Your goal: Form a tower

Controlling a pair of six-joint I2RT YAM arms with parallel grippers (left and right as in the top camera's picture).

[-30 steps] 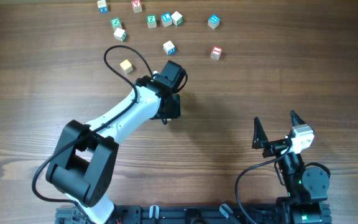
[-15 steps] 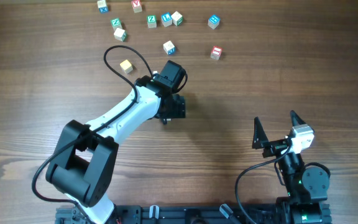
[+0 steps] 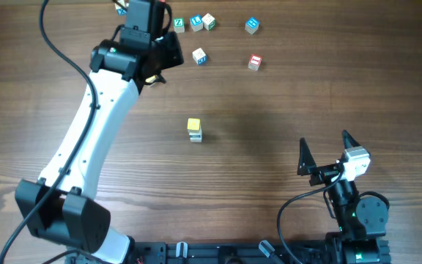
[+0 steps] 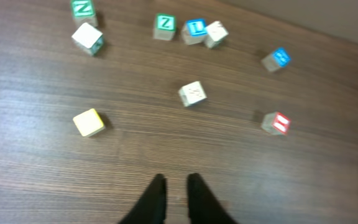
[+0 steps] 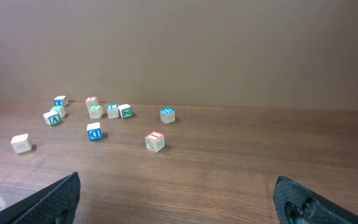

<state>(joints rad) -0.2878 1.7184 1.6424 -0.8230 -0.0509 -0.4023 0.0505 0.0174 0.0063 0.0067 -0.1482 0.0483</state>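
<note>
We note the left hand (image 4: 173, 194) pressed together, empty. In the overhead view, the tower (image 3: 194, 130) stands to its lower right, mid-frame. The right hand (image 3: 322, 152) is spread.

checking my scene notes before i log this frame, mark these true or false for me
1. The tower stands mid-table with a yellow-faced cube on top. True.
2. The left gripper is holding a cube. False: its fingers are nearly together with nothing between them, above bare table.
3. The right gripper is wide open and empty. True.
4. The red-lettered cube touches the blue L cube. False: the red-lettered cube sits alone, clearly apart from it.
</note>
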